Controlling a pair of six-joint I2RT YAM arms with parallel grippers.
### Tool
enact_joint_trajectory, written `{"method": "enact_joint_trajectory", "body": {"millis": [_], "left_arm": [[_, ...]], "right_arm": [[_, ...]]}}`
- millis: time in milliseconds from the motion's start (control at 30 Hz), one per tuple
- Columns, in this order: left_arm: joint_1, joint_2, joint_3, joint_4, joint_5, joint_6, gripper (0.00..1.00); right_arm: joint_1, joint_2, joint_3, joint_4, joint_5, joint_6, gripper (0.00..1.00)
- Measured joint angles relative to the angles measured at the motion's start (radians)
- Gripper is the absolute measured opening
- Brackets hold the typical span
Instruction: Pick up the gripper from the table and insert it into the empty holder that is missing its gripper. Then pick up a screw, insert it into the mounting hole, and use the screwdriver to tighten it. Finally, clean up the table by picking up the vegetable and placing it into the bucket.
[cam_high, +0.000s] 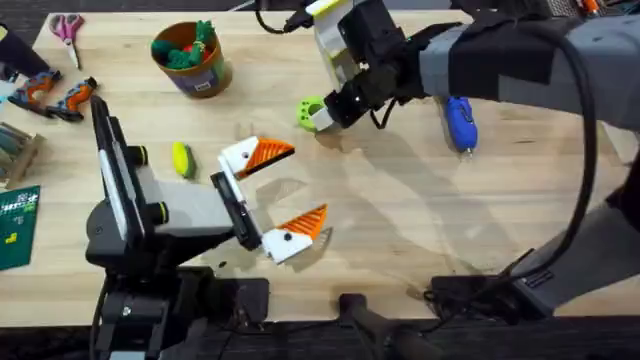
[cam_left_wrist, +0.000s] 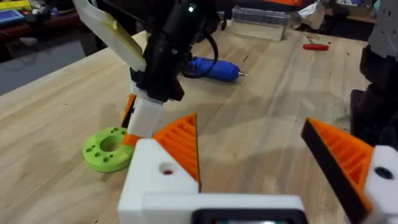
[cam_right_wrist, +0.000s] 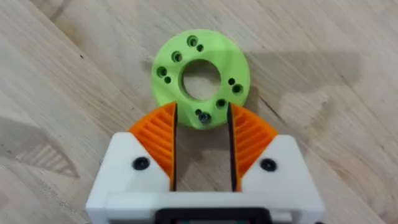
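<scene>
My right gripper (cam_high: 322, 117) reaches in from the right and stands over a lime-green ring disc (cam_right_wrist: 200, 74). It is open, with its orange ribbed pads (cam_right_wrist: 160, 138) straddling the disc's near rim. A small dark screw (cam_right_wrist: 203, 116) sits in one rim hole between them. My left gripper (cam_high: 292, 188) hangs wide open over mid-table, holding nothing. The yellow-green vegetable (cam_high: 182, 158) lies left of it. The blue screwdriver (cam_high: 460, 122) lies at the right, and the bucket (cam_high: 192, 58) stands at the back. The gripper finger to be inserted already sits in its holder on my left gripper, its mounting hole still without a screw.
Orange-handled pliers (cam_high: 55, 97) and pink scissors (cam_high: 68, 28) lie at the far left, and a green card (cam_high: 18, 228) sits at the left edge. Bare wood stretches between the left gripper and the screwdriver (cam_left_wrist: 214, 68).
</scene>
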Motion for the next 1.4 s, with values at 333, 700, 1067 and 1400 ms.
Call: {"method": "enact_joint_trajectory", "body": {"millis": [333, 700, 1067, 1400], "left_arm": [[0.0, 0.0, 0.0, 0.0, 0.0, 0.0, 0.986], [0.0, 0.0, 0.0, 0.0, 0.0, 0.0, 0.986], [0.0, 0.0, 0.0, 0.0, 0.0, 0.0, 0.986], [0.0, 0.0, 0.0, 0.0, 0.0, 0.0, 0.986]], "right_arm": [[0.0, 0.0, 0.0, 0.005, 0.0, 0.0, 0.388], [0.0, 0.0, 0.0, 0.002, -0.003, 0.0, 0.385], [0.0, 0.001, 0.0, 0.003, -0.003, 0.001, 0.25], [0.0, 0.001, 0.0, 0.001, -0.003, 0.003, 0.06]]}}
